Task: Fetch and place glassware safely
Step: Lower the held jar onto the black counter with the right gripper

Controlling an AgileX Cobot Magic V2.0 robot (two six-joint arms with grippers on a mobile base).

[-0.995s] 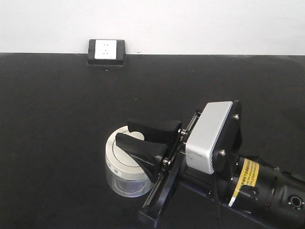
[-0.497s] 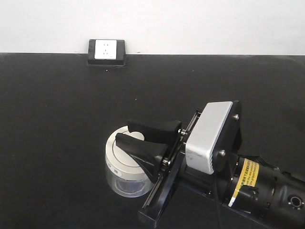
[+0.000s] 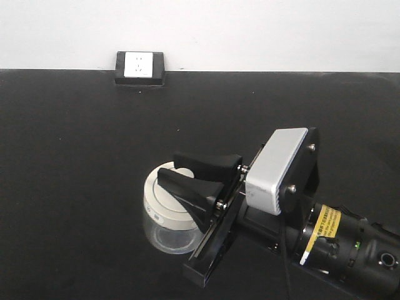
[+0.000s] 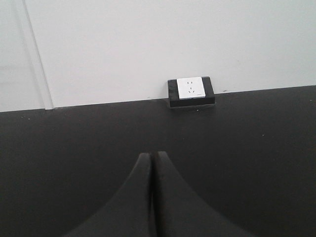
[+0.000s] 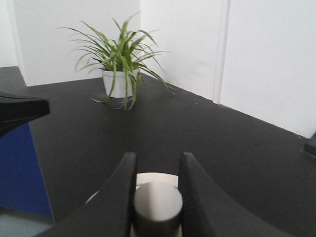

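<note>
The right end effector (image 3: 178, 181) is pinching the lid knob of the glass jar (image 3: 167, 215), which looks barely raised off the black worktop (image 3: 75, 156). Carrying and placing remain. The left end effector (image 4: 152, 197) is idling, fingers pressed together.

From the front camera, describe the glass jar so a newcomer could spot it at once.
On the black tabletop, well in front of the wall socket, look near the lower middle where the right gripper reaches in. The jar sits beneath its fingers: small, squat, clear glass. Its round cream-white lid, with tiny dark marks on the rim, is the only pale round thing on the dark surface.
</note>
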